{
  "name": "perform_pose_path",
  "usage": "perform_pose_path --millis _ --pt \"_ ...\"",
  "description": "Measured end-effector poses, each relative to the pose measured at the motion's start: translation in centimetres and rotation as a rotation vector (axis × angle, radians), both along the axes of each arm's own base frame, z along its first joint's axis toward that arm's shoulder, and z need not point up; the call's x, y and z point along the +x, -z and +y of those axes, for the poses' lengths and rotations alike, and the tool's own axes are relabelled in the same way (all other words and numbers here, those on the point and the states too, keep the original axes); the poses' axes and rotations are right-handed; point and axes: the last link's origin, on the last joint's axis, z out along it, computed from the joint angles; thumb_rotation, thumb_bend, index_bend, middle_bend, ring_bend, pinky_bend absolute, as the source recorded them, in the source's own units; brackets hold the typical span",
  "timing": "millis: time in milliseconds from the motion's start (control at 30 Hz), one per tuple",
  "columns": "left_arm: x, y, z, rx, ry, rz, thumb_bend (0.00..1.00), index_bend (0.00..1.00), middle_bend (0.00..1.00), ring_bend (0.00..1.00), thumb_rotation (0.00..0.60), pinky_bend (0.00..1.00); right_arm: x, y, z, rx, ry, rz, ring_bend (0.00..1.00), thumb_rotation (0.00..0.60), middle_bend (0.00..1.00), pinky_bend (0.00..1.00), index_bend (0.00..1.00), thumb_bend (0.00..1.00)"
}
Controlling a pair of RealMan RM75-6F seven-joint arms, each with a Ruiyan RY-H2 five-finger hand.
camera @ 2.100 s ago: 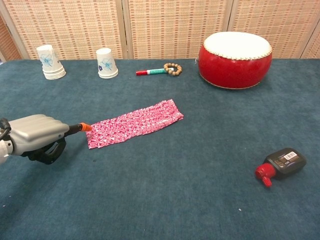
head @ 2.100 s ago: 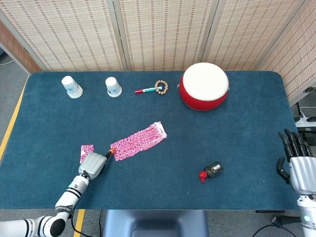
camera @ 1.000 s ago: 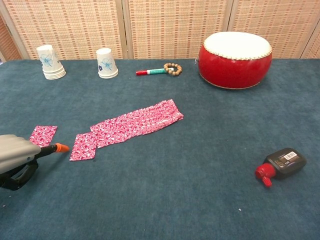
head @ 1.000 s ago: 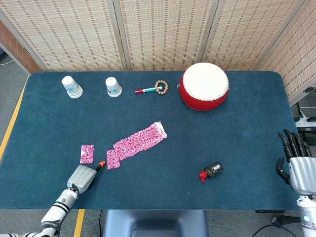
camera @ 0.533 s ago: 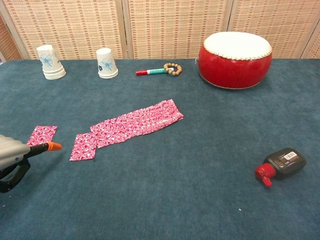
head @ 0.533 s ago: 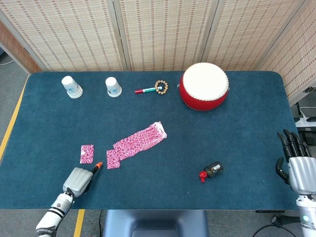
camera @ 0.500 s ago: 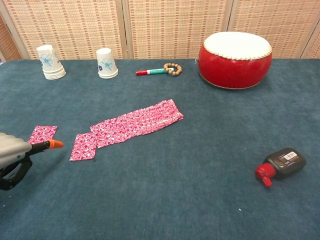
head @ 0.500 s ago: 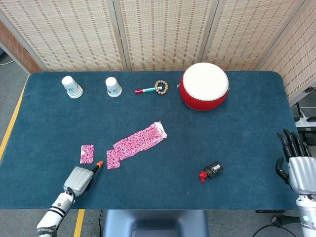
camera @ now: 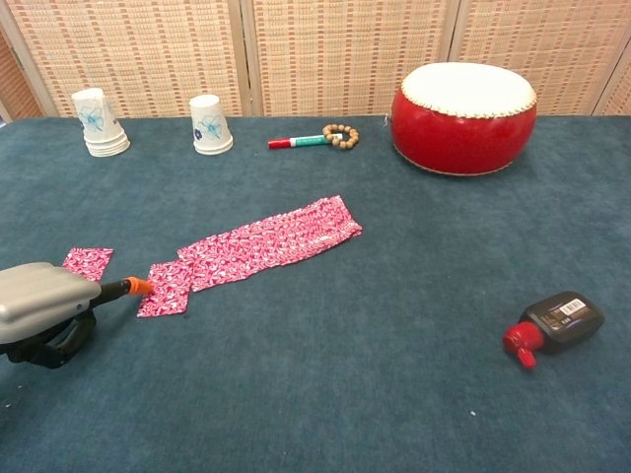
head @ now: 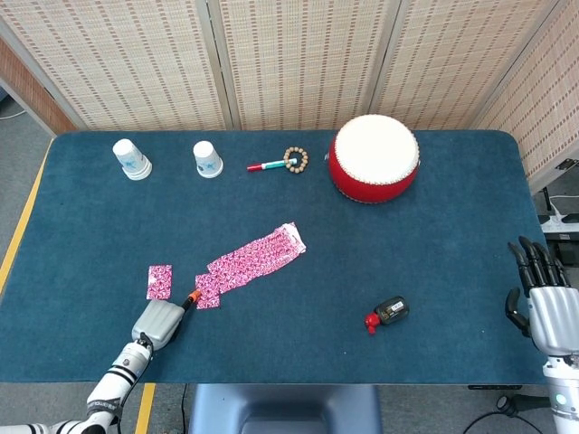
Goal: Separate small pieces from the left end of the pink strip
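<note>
The pink patterned strip [head: 256,254] [camera: 271,239] lies slanted at the middle of the blue table. A small piece [head: 208,291] [camera: 165,290] lies at its left end, slightly overlapping it. Another small piece [head: 159,280] [camera: 88,262] lies further left, apart. My left hand [head: 157,321] [camera: 41,305] points a finger with an orange tip [head: 192,297] [camera: 139,287]; the tip touches the left edge of the nearer piece. My right hand [head: 541,298] hangs off the table's right side, fingers apart and holding nothing; the chest view does not show it.
Two stacks of paper cups [head: 131,159] [head: 207,159] stand at the back left. A marker with a bead bracelet [head: 280,162] lies beside a red drum [head: 373,158]. A small black and red bottle [head: 388,313] [camera: 555,324] lies front right.
My left hand has moved right and forward, bringing the orange tip back to the left edge of the nearer piece. The pieces and the strip have not shifted. The right hand is still.
</note>
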Motion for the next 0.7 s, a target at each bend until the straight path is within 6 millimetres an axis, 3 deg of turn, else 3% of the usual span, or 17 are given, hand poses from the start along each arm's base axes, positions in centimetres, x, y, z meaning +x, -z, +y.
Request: perform_pose_path --millis 200,433,700 --pt "-0.5 -0.4 -0.5 -0.016 -0.032 0.02 0.81 0.0 0.71 0.69 0.6 0.61 0.0 -0.1 0.1 -0.001 -0.002 -0.004 0.0 0.6 0.0 0.13 0.0 0.75" --pt "-1.7 -1.7 -3.1 -0.036 -0.065 0.033 0.81 0.07 0.71 0.69 0.6 0.61 0.1 -0.1 0.1 -0.002 -0.006 -0.006 0.0 0.6 0.0 0.13 0.0 0.75" --pt "-2.7 -3.3 -6.2 -0.016 -0.102 0.01 0.81 0.08 0.71 0.69 0.6 0.61 0.1 0.0 0.2 0.002 -0.005 -0.003 0.0 0.6 0.0 0.13 0.0 0.75"
